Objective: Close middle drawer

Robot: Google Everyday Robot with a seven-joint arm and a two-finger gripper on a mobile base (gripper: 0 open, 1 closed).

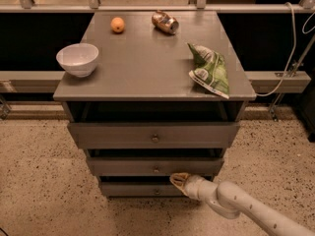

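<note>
Looking down at the grey cabinet (152,96), I can see little of what matters most. The space behind each drawer front is a dark slot, so nothing in any drawer can be made out. The middle drawer (123,166) sits second of three and stands a little out from the carcass, with a black gap above its front. Its small round knob (156,169) is at the centre. The top drawer (153,134) juts out further towards me, while the lowest drawer (133,190) is partly in shadow.

The hand (179,179) is just below the middle drawer's lower edge, a little right of the knob and close against the fronts. It is clenched, but whether it touches them, I cannot tell. The pale arm (236,204) runs from it to the near right and is cut off at the corner.

On the worktop (142,58), a white bowl (77,59) stands upright at the near left, its inside showing plain white. An orange (117,24) lies at the far left. A can (165,22) lies on its side beside it, towards the far middle. A crumpled green bag (210,72) lies on the right, its corner overhanging the near edge. A white cable (290,43) hangs further right, above the speckled floor (44,181).
</note>
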